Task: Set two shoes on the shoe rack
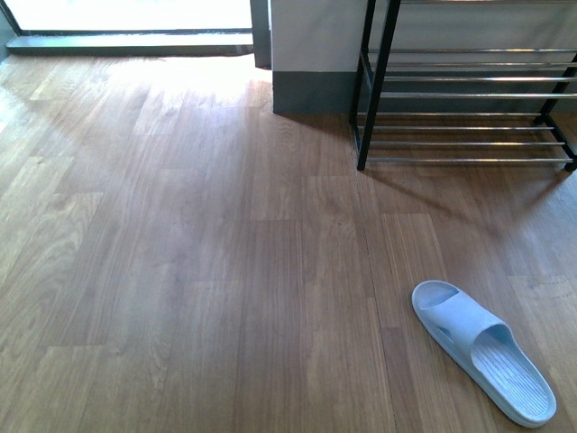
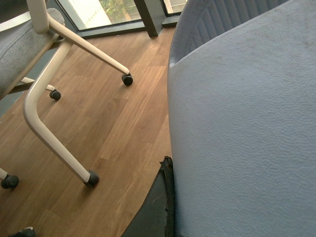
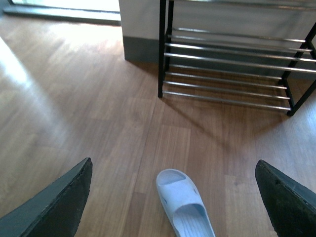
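The shoes here are pale blue-grey slippers. One slipper (image 1: pixel 482 350) lies flat on the wooden floor at the lower right of the front view, its toe pointing toward the shoe rack (image 1: pixel 469 95), a black frame with chrome rods against the wall. My right gripper (image 3: pixel 174 162) hangs open above that slipper (image 3: pixel 185 205), black fingers (image 3: pixel 64 202) wide apart on either side. My left gripper (image 2: pixel 197 173) is shut on the other slipper (image 2: pixel 242 123), whose textured strap fills the right half of its view; only one black finger (image 2: pixel 157 207) shows. Neither arm appears in the front view.
A chair with white legs (image 2: pixel 54 118) and black castors stands on the floor near the held slipper. A white pillar with a grey base (image 1: pixel 311 54) stands left of the rack. A bright window (image 1: pixel 131 13) runs along the far floor edge.
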### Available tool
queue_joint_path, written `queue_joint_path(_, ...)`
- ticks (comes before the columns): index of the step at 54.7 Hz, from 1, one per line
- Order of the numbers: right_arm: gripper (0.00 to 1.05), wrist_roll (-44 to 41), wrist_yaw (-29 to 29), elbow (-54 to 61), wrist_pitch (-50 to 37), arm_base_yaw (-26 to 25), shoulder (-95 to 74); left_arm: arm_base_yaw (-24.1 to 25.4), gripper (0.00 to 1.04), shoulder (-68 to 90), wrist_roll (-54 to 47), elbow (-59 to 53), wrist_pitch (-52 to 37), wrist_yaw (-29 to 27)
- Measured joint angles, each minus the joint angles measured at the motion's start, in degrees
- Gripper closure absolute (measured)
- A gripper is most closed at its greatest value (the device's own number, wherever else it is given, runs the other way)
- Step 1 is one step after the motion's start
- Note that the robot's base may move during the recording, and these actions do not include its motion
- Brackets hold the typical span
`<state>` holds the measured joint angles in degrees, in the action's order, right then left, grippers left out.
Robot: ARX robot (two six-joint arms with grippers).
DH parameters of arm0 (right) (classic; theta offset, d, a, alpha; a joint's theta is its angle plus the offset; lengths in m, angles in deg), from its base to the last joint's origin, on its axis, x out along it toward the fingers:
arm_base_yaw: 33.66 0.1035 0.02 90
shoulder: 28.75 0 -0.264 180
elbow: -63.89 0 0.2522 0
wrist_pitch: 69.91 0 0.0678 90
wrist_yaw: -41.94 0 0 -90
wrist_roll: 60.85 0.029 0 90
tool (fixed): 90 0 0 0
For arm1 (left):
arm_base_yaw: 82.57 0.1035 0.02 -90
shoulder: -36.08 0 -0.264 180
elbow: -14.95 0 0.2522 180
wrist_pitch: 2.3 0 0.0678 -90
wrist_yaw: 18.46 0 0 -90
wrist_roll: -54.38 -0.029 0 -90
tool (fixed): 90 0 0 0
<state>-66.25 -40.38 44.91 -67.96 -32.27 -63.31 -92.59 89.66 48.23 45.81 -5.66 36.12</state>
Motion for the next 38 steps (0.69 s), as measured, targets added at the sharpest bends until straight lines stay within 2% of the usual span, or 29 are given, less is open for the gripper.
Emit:
queue_joint_path(4, 0.09, -3.15, -4.22, -2.36, -16.63, 2.69, -22.69, 0.00, 1.03, 0.00, 0.00, 0.00, 0.00, -0.02)
queue_joint_path(12, 0.09, -7.54, -5.31, -7.04, -32.74, 4.28, -49.90, 0.00, 1.03, 0.00, 0.00, 0.00, 0.00, -0.02)
queue_joint_path(24, 0.09, -15.87, -5.77, -15.26, -47.30, 3.26, -84.43, 0.00, 1.03, 0.00, 0.00, 0.00, 0.00, 0.00)
queue_joint_path(38, 0.09, -24.17, -5.55, -24.76, -52.15, -3.39, -106.66, 0.00, 1.03, 0.00, 0.00, 0.00, 0.00, 0.00)
